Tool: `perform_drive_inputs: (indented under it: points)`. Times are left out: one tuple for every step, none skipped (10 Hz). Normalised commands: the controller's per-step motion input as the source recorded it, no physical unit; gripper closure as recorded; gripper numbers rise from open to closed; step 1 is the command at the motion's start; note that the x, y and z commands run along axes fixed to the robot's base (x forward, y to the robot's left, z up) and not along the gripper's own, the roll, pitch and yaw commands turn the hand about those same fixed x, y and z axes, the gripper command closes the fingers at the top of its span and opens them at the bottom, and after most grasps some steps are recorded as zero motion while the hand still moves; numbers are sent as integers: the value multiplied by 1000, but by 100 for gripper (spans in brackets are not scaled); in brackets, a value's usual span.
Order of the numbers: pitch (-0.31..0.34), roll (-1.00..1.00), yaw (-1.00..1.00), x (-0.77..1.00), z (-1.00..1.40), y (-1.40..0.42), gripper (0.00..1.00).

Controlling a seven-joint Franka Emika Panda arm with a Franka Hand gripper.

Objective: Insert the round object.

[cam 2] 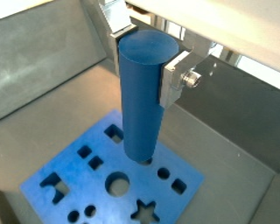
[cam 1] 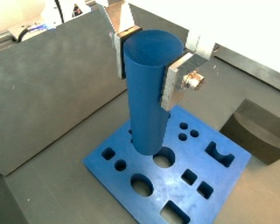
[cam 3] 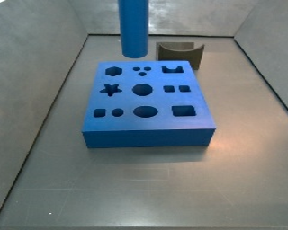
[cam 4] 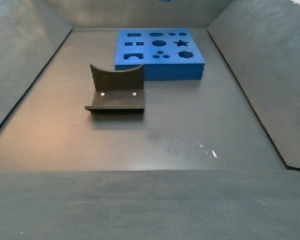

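My gripper (cam 1: 149, 70) is shut on the round object (cam 1: 149, 96), a long smooth blue cylinder held upright near its top between the silver fingers (cam 1: 175, 83). This shows in both wrist views, gripper (cam 2: 145, 66) and cylinder (cam 2: 140, 105). The cylinder hangs over the flat blue block with shaped holes (cam 1: 119, 179), its lower end close to a round hole (cam 1: 164, 159). In a side view the cylinder (cam 3: 133, 27) ends a little above the block's (cam 3: 147, 126) far left part; the gripper is out of that frame. In a side view (cam 4: 161, 64) the block, the dark fixture and a bit of the cylinder's tip show.
The dark fixture with a notched top stands on the floor beside the block (cam 3: 180, 56), (cam 4: 115, 92), (cam 1: 259, 131). Grey walls enclose the floor on all sides (cam 3: 50, 108).
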Motion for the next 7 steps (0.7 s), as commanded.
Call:
perform_drive_inputs:
  points:
    - [0,23,-83,0,-1000,311,100]
    - [0,20,-83,0,-1000,311,100]
    - [0,4,-94,0,-1000,277,100]
    - [0,0,-154,26,-1000,183,100]
    - [-1,0,-154,34,-1000,180,100]
    - [-16,0,-154,74,-1000,171,100]
    - [-73,-103,-177,234,-774,189,100]
